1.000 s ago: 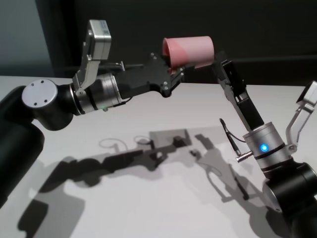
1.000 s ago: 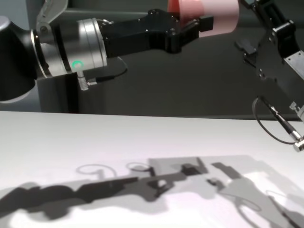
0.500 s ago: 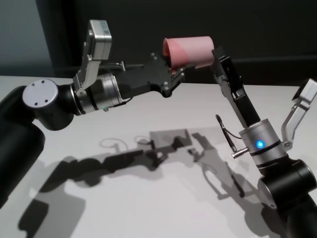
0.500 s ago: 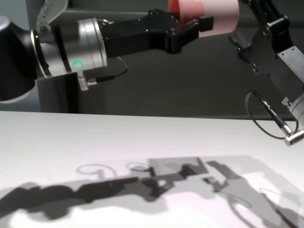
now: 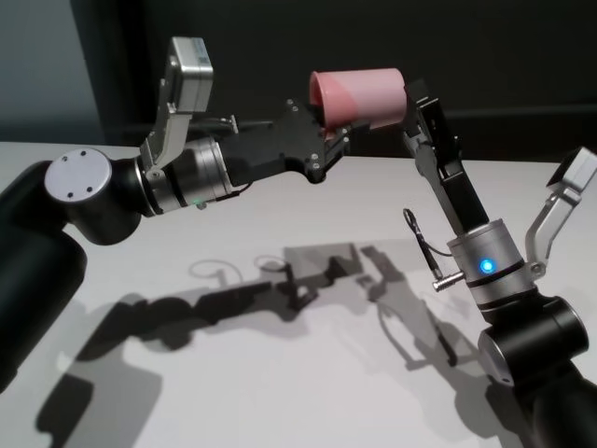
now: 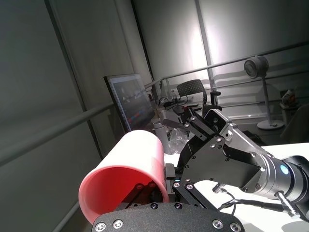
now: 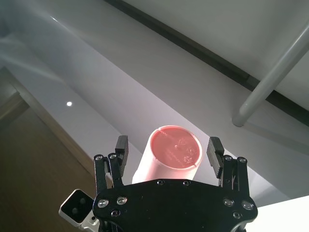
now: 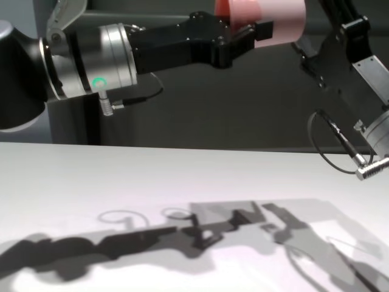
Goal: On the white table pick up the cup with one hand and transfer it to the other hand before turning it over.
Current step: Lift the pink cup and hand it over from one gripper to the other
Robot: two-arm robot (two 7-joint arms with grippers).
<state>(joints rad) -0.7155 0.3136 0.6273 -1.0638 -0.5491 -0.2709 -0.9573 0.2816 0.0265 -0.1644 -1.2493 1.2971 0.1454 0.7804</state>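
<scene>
Head view: cup (image 5: pixel 359 96) lies sideways above the bench (image 5: pixel 280 308), rim clamped by left tool (image 5: pixel 328 138); right tool (image 5: pixel 415 98), fingers apart, flanks its base at 3 o'clock.

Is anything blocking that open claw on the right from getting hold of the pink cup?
Nothing visible. The cup lies sideways in the air, held near its rim by the left gripper. The right gripper is open, its fingers on either side of the cup's base end, gaps showing.
</scene>
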